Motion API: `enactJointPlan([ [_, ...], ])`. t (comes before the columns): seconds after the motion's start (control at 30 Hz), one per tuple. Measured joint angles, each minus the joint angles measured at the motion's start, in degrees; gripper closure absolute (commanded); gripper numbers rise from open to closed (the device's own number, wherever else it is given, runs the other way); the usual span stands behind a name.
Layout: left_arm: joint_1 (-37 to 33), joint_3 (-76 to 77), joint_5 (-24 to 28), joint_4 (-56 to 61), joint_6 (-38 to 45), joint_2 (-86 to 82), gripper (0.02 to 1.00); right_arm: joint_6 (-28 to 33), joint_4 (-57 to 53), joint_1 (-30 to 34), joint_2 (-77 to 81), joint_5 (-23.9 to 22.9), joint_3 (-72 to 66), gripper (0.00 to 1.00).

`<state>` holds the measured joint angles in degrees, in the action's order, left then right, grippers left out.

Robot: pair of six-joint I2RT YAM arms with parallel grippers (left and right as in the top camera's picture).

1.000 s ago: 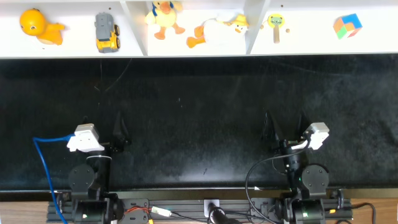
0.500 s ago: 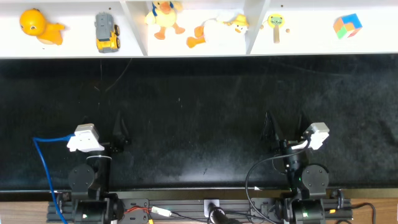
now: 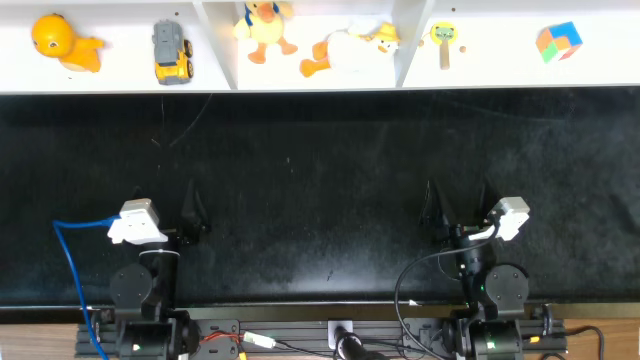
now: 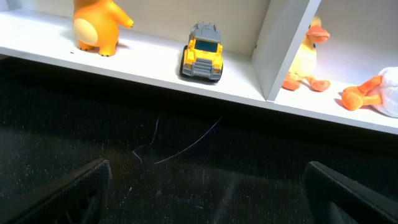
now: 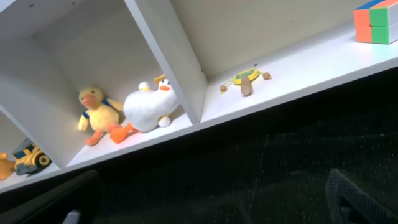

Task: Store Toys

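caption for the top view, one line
Orange dinosaur-like toy, yellow truck, yellow plush duck, white plush duck, rattle and colour cube fill the white shelf; left gripper and right gripper open over the table.

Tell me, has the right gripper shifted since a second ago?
No. The right gripper stays put, with the same gap to the white shelf edge.

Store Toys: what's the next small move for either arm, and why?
Probably none: leave both arms parked. The orange dinosaur-like toy, yellow truck, plush duck, white plush bird, rattle and colour cube all sit on the shelf. The left pincer and right pincer are open and hold nothing.
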<state>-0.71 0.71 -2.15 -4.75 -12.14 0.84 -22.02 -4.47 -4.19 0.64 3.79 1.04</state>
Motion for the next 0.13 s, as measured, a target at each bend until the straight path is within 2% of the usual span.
enactJointPlan([
  [0.13, 0.00, 0.00, 0.00, 0.00, 0.00, 0.00, 0.020, -0.02, -0.02, 0.00, 0.00, 0.02, 0.00, 0.007],
])
